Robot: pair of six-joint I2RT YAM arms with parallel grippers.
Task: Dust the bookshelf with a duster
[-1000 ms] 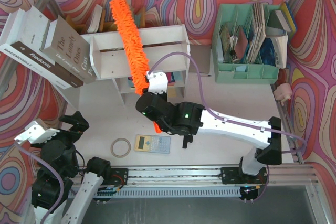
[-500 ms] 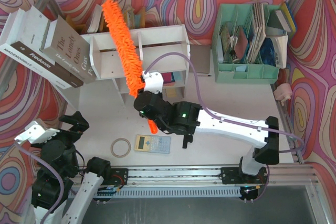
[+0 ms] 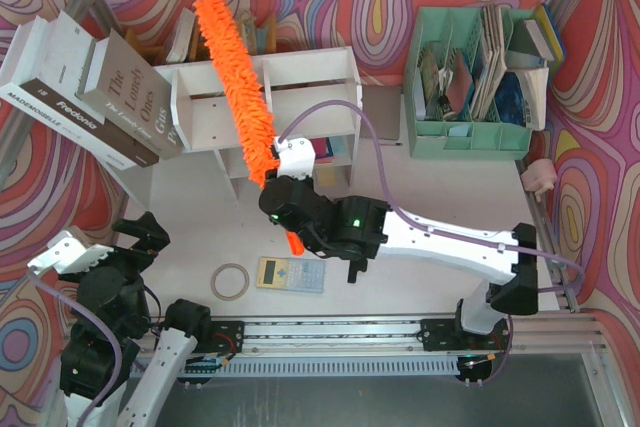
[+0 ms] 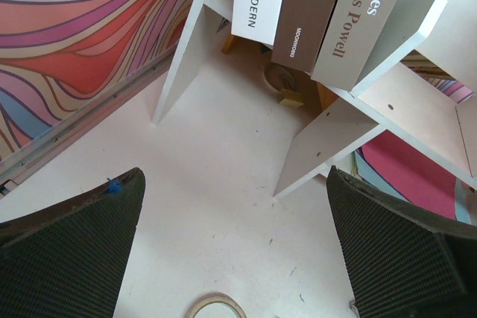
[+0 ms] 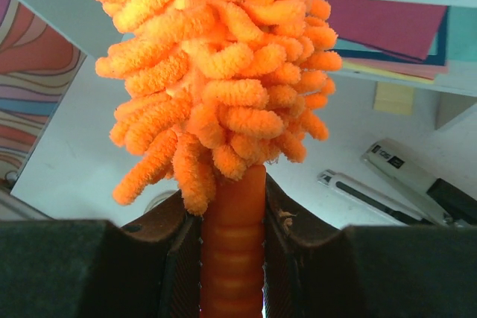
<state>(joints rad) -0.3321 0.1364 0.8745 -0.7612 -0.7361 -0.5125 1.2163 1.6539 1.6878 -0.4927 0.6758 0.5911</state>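
- Top external: the right gripper [image 3: 284, 194] is clamped on the handle of the duster [image 3: 238, 77], just in front of the bookshelf [image 3: 322, 69]. The orange head slants across the shelf's flat top, with its tip past the back edge on the left. Whether the fluff actually presses on the wood is hard to judge from above. A calculator [image 3: 290, 274] and a tape ring [image 3: 230, 280] lie near the arm bases.
- Left wrist: the left gripper [image 4: 235, 176] hangs with its fingers [image 4: 71, 236] wide apart and nothing between them. Leaning books [image 4: 309, 13] stand ahead of it.
- Right wrist: both fingers are closed on the ribbed orange handle, and the fluffy head fills most of the view. Coloured folders [image 5: 391, 27] lie in a shelf tier behind.
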